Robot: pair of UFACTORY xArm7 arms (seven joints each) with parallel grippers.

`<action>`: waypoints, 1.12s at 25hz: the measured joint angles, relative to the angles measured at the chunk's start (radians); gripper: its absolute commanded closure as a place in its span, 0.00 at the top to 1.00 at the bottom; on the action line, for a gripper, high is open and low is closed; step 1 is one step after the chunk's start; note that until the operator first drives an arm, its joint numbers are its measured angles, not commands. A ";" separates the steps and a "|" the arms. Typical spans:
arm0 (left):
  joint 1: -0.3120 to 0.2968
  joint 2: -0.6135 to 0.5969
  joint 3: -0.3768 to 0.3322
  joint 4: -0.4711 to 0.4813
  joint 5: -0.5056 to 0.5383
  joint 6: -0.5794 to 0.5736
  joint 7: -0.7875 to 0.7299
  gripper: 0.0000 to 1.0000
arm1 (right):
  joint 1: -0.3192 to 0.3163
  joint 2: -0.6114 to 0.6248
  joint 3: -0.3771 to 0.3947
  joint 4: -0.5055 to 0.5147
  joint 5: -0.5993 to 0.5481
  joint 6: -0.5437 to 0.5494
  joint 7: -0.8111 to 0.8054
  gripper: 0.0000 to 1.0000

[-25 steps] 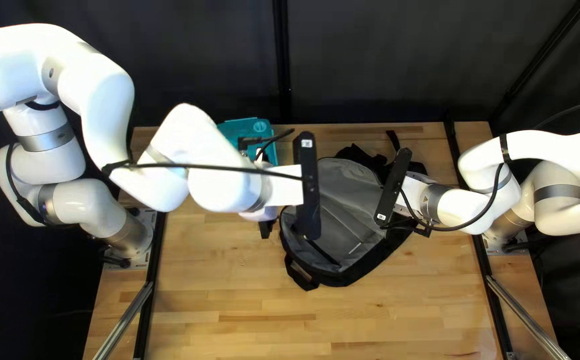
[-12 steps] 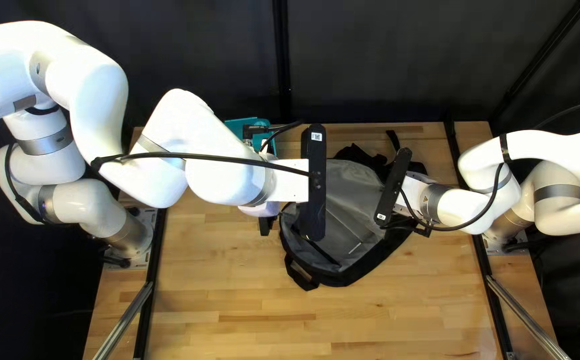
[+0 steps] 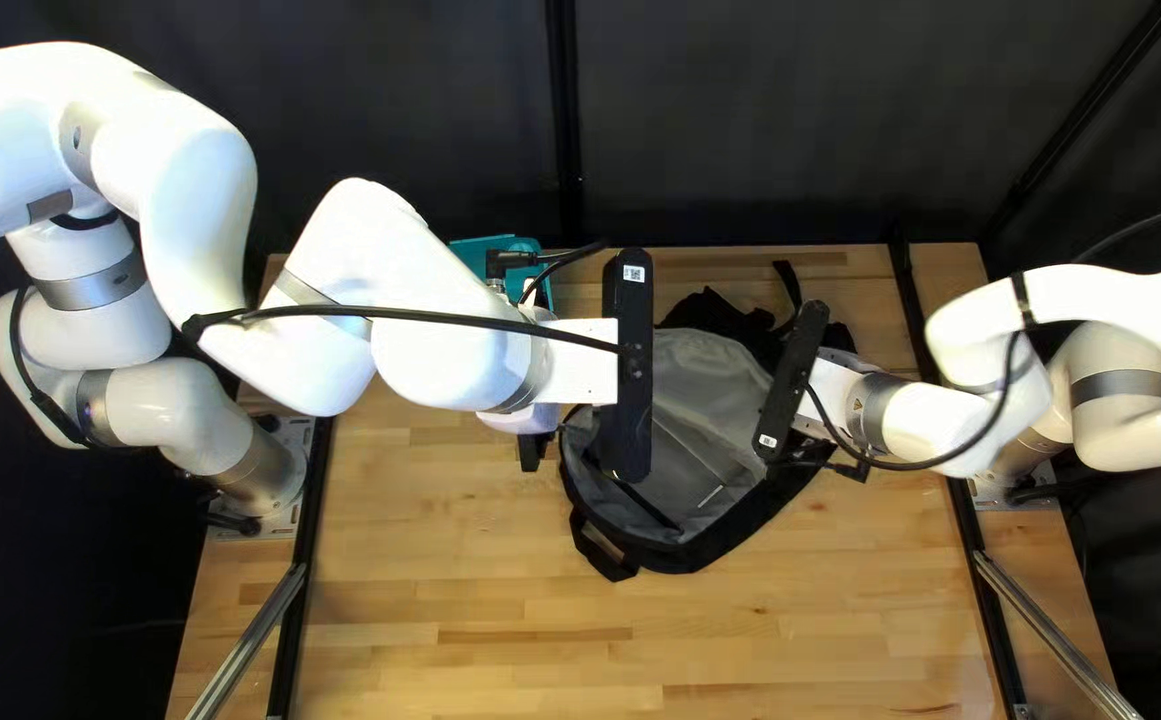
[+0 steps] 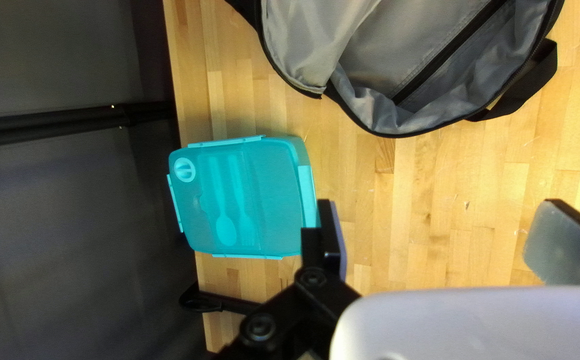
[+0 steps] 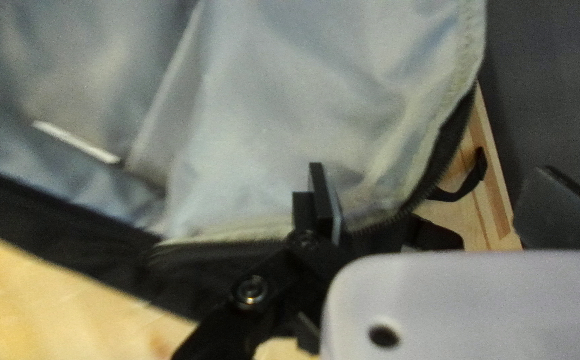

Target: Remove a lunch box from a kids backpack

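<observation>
Our left gripper [image 3: 530, 451] has its fingers spread wide and grips nothing. The teal lunch box [image 4: 256, 193] lies flat on the table [image 4: 436, 200], outside the open backpack [image 3: 700, 427] and not between those fingers; one finger overlaps its edge in our left wrist view (whether they touch, we can't tell). Our right gripper [image 3: 851, 358] stands wide open too, at the backpack's zippered edge, with nothing clamped, well apart from the lunch box.
</observation>
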 measured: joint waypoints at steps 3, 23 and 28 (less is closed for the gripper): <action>0.000 0.000 0.000 0.000 0.000 0.000 0.000 1.00 | 0.049 -0.016 0.034 0.056 0.060 0.059 0.003 1.00; 0.000 0.000 0.000 0.000 0.000 0.000 0.000 1.00 | 0.142 -0.325 -0.120 0.109 0.102 0.345 -0.309 1.00; 0.000 0.000 0.000 0.000 0.000 0.000 0.000 1.00 | 0.136 -0.329 -0.131 0.121 0.094 0.356 -0.328 1.00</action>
